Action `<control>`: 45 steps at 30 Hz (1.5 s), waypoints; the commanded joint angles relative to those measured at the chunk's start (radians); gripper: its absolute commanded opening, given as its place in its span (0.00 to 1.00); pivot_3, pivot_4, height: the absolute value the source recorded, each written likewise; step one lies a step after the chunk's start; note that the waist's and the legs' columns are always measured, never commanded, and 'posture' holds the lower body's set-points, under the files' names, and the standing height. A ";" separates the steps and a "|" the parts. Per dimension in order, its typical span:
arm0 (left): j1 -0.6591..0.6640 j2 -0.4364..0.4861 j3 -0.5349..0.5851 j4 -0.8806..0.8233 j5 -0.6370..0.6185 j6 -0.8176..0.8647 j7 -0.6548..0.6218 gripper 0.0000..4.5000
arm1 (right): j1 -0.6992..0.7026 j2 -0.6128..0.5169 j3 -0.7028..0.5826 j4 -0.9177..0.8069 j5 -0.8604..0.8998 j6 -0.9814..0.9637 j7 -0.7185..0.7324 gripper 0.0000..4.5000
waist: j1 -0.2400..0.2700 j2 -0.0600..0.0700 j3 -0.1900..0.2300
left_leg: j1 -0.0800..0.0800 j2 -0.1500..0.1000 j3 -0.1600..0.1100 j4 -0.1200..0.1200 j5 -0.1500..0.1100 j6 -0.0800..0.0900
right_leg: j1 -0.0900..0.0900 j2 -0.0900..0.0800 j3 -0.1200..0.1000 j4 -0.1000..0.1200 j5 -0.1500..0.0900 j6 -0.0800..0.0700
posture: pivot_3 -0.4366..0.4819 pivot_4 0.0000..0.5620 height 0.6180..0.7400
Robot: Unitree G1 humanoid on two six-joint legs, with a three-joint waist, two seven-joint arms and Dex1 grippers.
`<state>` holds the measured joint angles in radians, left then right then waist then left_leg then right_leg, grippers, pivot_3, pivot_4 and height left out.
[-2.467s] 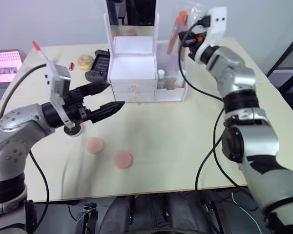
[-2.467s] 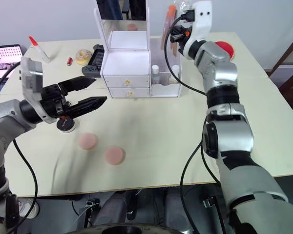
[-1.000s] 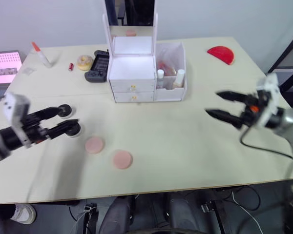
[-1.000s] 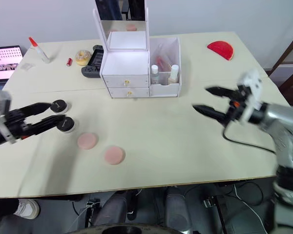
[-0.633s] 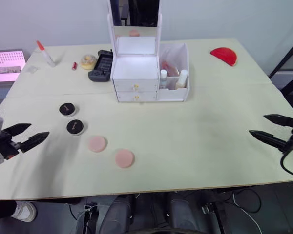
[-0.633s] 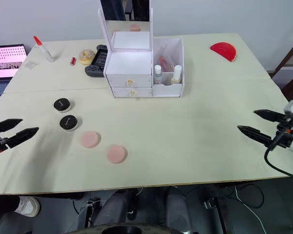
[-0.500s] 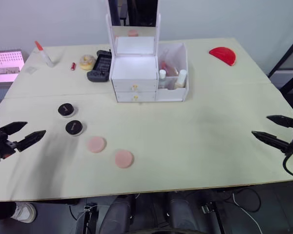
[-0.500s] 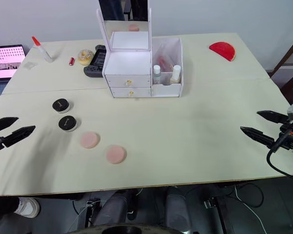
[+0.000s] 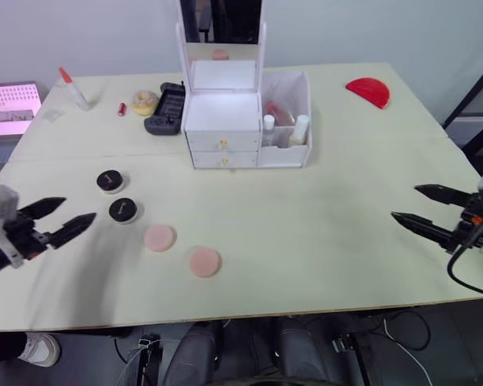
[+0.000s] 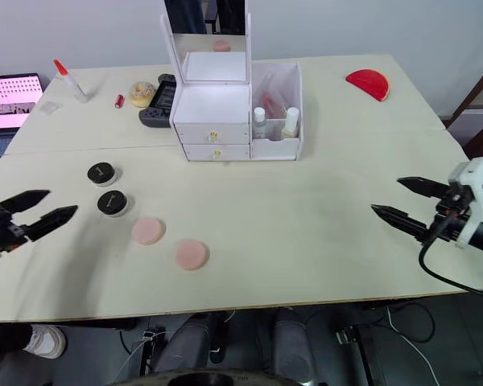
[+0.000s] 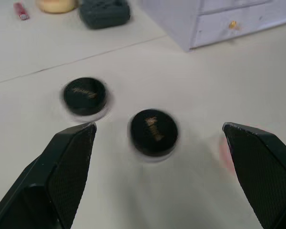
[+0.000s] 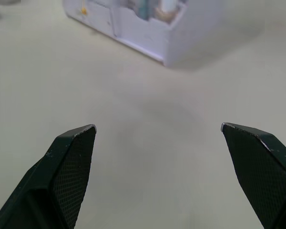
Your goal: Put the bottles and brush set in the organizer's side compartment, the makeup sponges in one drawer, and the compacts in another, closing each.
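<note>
Cream table (image 9: 306, 217), white organizer (image 9: 225, 121) at its far middle, both drawers shut, bottles (image 9: 283, 133) upright in the side compartment (image 9: 294, 96) (brush set apparently behind them). Nearer, left of centre: two black compacts (image 9: 117, 195), round, brown-marked lids up; two flat pink makeup sponges (image 9: 182, 249) beside them, toward the middle. Left gripper (image 9: 60, 221), fingers apart and empty, just left of the compacts, far nearer than the right gripper (image 9: 423, 207), fingers likewise apart, well off at the right edge.

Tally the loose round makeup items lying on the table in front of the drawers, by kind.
Pink sponges: 2
Black compacts: 2
Total: 4
</note>
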<state>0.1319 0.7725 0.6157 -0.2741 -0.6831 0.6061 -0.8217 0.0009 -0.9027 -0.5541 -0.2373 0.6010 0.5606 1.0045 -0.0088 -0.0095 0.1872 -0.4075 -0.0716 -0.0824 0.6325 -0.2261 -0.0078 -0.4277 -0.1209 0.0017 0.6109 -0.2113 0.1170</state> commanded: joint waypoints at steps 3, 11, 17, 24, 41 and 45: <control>-0.024 -0.180 -0.116 -0.310 -0.090 0.089 0.266 1.00 | -0.132 0.076 0.089 -0.119 0.030 0.067 -0.185 0.99 | 0.004 -0.001 0.000 | 0.000 0.000 0.000 0.001 0.000 0.000 | 0.000 0.000 0.000 0.000 0.000 0.000 | 0.48 0.27 0.98; -0.119 -0.453 -0.482 -0.521 0.053 0.117 0.650 1.00 | -0.250 0.174 0.192 -0.074 -0.023 0.075 -0.340 0.99 | 0.035 -0.002 0.000 | 0.000 -0.001 -0.001 0.005 0.000 0.000 | 0.003 0.002 -0.001 0.001 0.001 0.000 | 0.48 0.27 0.98; -0.246 -0.568 -0.760 -0.388 0.359 0.016 0.814 1.00 | -0.266 0.169 0.221 -0.056 -0.029 0.070 -0.332 0.99 | 0.049 -0.002 -0.001 | -0.001 -0.001 0.000 0.009 0.000 0.001 | 0.004 0.002 -0.001 0.001 0.002 0.000 | 0.48 0.27 0.98; -0.430 -0.764 -0.872 -0.117 0.582 -0.120 0.964 1.00 | -0.345 0.132 0.268 -0.029 0.053 0.081 -0.155 0.99 | 0.047 -0.002 0.000 | -0.002 -0.001 0.000 0.012 -0.001 0.003 | 0.005 0.003 -0.002 0.001 0.002 0.001 | 0.48 0.27 0.98; -0.711 -0.932 -0.805 0.467 0.743 -0.411 1.046 1.00 | -0.561 0.130 0.462 0.162 -0.010 -0.054 0.139 0.99 | 0.049 -0.003 0.000 | -0.003 -0.002 0.000 0.014 -0.002 0.004 | 0.006 0.003 -0.004 0.000 0.005 0.007 | 0.48 0.27 0.98; -0.749 -0.939 -0.783 0.529 0.759 -0.444 1.060 1.00 | -0.572 0.134 0.452 0.185 -0.010 -0.067 0.158 0.99 | 0.049 -0.003 0.000 | -0.003 -0.002 0.000 0.014 -0.002 0.004 | 0.006 0.003 -0.004 0.000 0.005 0.007 | 0.48 0.27 0.98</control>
<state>-0.5847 -0.1567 -0.1755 0.2584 0.0585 0.2008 0.2284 -0.5473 -0.7684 -0.0820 -0.0494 0.5819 0.5144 1.1487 0.0400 -0.0122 0.1871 -0.4102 -0.0737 -0.0823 0.6463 -0.2279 -0.0041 -0.4218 -0.1181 -0.0022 0.6113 -0.2063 0.1239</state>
